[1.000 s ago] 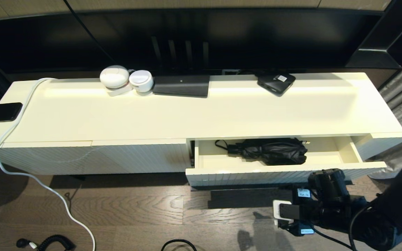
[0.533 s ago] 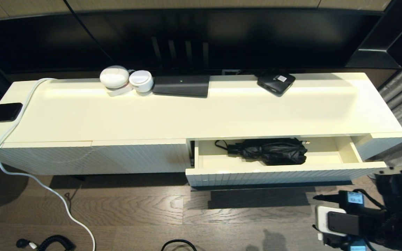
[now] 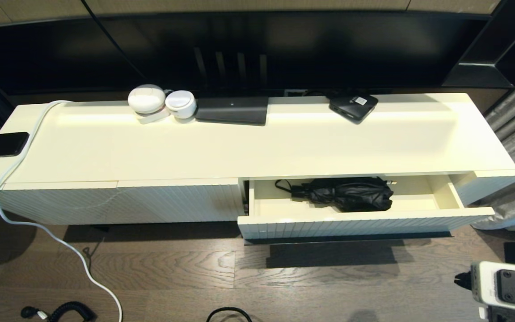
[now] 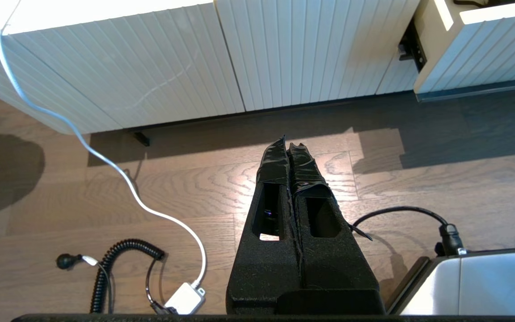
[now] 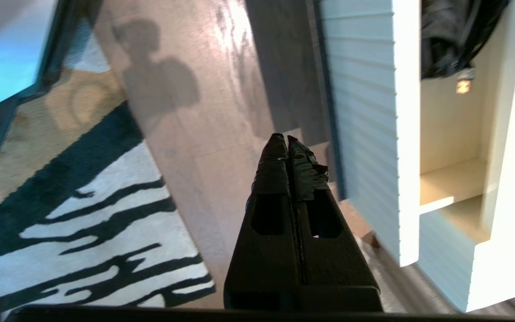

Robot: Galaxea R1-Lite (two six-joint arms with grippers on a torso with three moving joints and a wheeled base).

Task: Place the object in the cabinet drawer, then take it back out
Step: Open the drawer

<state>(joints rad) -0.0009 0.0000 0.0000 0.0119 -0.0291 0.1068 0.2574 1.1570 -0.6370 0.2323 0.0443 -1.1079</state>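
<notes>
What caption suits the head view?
Folded black umbrella lies in the open cabinet drawer; right gripper shut over the floor.

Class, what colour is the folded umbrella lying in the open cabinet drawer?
Black. The umbrella shows best in the head view, lying inside the cream drawer.

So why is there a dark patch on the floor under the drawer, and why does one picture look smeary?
Head view: the open cabinet drawer blocks the light, casting a shadow on the wooden floor. Right wrist view: the drawer front and the striped rug look smeared, while the shut right gripper stays sharp.
</notes>
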